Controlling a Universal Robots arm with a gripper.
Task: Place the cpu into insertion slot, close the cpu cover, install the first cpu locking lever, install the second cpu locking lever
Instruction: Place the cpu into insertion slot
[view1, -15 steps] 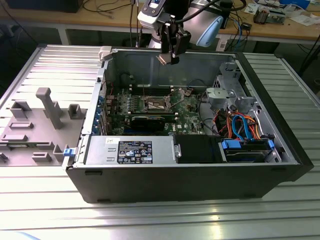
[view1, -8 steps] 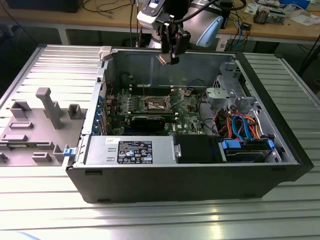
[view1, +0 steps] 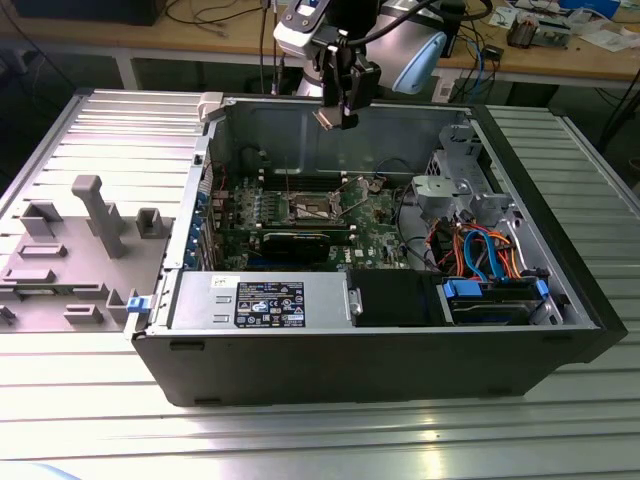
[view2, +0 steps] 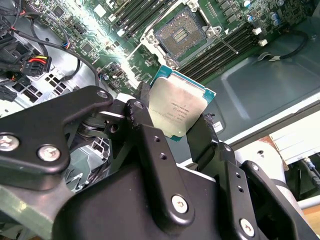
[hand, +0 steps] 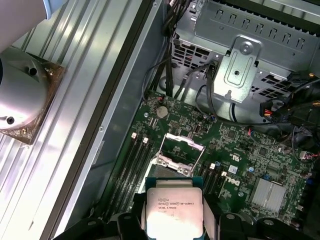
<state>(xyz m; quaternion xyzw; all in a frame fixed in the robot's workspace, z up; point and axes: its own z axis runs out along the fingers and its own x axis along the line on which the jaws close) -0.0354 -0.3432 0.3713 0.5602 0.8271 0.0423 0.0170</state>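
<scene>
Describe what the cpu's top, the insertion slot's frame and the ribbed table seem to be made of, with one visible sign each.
The cpu: its top looks like matt silver-grey metal, with a dull, even sheen. The insertion slot: its frame looks like bright bare metal, glinting at its edges. The table: probably aluminium, though unsure; pale ribbed profiles reflect the light.

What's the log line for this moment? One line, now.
gripper: shut on chip | chip: in the air over the green board | socket: empty, chip not yet placed
</scene>
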